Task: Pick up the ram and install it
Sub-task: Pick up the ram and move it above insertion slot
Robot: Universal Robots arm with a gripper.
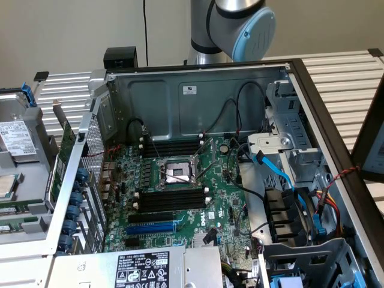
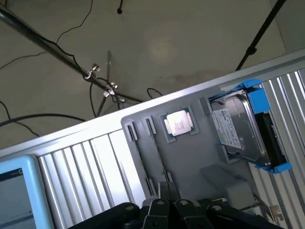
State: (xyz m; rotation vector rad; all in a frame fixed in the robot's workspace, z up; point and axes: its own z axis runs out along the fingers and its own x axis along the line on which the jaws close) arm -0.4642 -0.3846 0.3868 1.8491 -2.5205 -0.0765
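1. Ribbed metal table (image 1: 336,72) carried an open computer case (image 1: 198,84), laid on its side so that the circuit board (image 1: 180,210) faced upward and could be reached from above.
2. Black memory slots (image 1: 171,201) beside the processor socket (image 1: 175,173) lay bare, and so did a second bank on the socket's far side. From that I judged nothing had been installed yet.
3. On the exterior view's left, a grey tray (image 1: 30,240) sat just beside the case. It kept spare parts in fixed pockets, probably so each could be found at a known spot.
4. The tray held a hard drive (image 1: 15,135) and a processor chip (image 1: 5,186). Nearer the camera was a thin green strip that I took to be the ram (image 1: 24,207), resting on edge in its holder.
5. A larger green card (image 1: 60,159) with a metal bracket stood upright between tray and case. It was not the part wanted.
6. The arm (image 1: 240,27) rose behind the case's back wall, well apart from the circuit board.
7. In the wrist view the gripper (image 2: 183,210) hung over the tray, with the chip and the blue-framed drive beyond it and a cable-strewn floor (image 2: 157,47) past the table edge.
8. Its fingers were clenched together with nothing seen between them, so I judged the ram had not been lifted.
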